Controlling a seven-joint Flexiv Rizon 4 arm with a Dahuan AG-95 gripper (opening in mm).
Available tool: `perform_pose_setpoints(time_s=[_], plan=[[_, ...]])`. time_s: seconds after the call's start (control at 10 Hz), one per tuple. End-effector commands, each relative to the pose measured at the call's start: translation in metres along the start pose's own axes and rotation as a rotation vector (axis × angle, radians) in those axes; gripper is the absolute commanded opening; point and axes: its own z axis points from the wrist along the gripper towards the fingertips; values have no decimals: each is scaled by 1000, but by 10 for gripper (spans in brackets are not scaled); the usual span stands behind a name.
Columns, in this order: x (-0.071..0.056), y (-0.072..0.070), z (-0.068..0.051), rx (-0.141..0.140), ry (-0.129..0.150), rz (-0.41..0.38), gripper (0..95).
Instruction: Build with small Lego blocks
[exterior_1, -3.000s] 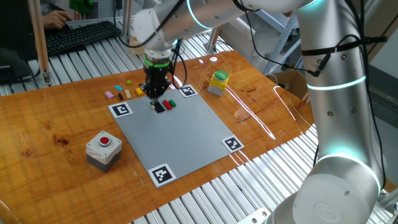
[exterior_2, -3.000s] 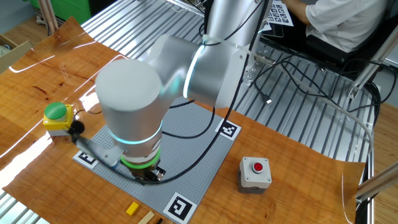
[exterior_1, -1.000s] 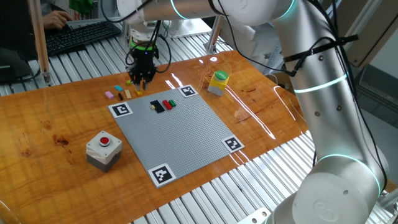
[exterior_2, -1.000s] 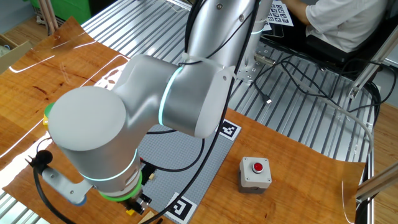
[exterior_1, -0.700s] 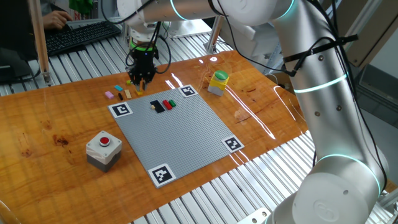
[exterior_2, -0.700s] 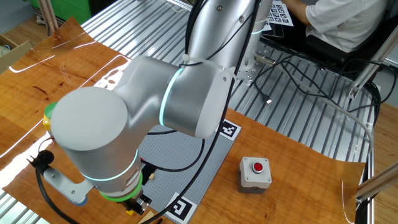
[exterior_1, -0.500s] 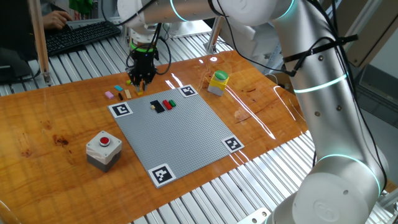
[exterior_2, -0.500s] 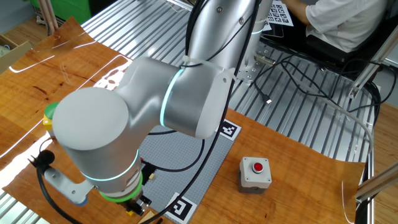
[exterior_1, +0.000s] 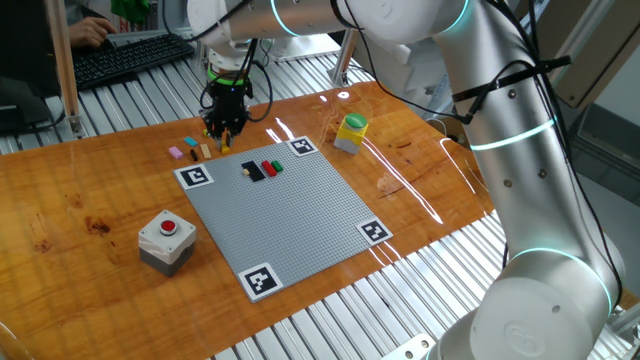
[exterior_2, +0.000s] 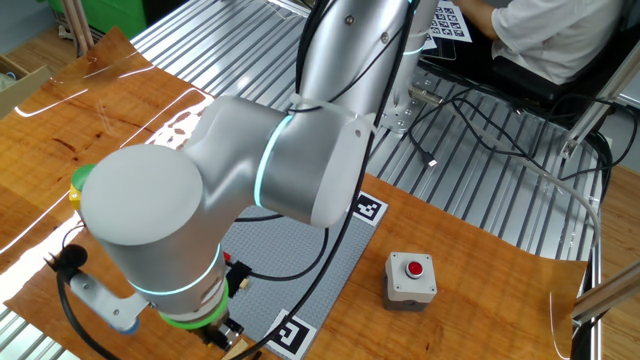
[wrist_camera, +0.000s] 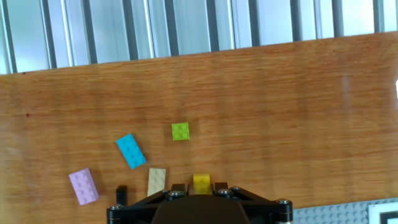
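Note:
Several loose small Lego blocks lie on the wooden table beyond the grey baseplate (exterior_1: 300, 215): green (wrist_camera: 180, 130), blue (wrist_camera: 130, 150), pink (wrist_camera: 83, 186), tan (wrist_camera: 156, 181), black (wrist_camera: 121, 193) and yellow (wrist_camera: 201, 181). My gripper (wrist_camera: 200, 186) hangs low over them, open a little, its fingers (wrist_camera: 179, 186) on either side of the yellow block with thin gaps. In the fixed view the gripper (exterior_1: 222, 133) stands at the plate's far left corner. A black (exterior_1: 254, 171), a red (exterior_1: 268, 167) and a green block (exterior_1: 277, 163) sit together on the plate.
A grey box with a red button (exterior_1: 166, 240) stands left of the plate. A yellow object with a green top (exterior_1: 351, 130) sits beyond its far right corner. The arm's bulk (exterior_2: 200, 220) hides most of the plate in the other fixed view.
Earlier the gripper was over the blocks on the plate; it then moved to the loose blocks. Over the last second it has sunk slightly, jaws unchanged.

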Motion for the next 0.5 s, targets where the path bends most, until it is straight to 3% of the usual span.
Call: perform_pose_setpoints(time_s=[0.1, 0.5], plan=[[2, 0, 0, 13, 6, -25, 0], [8, 11, -7, 15, 30, -2, 0]])
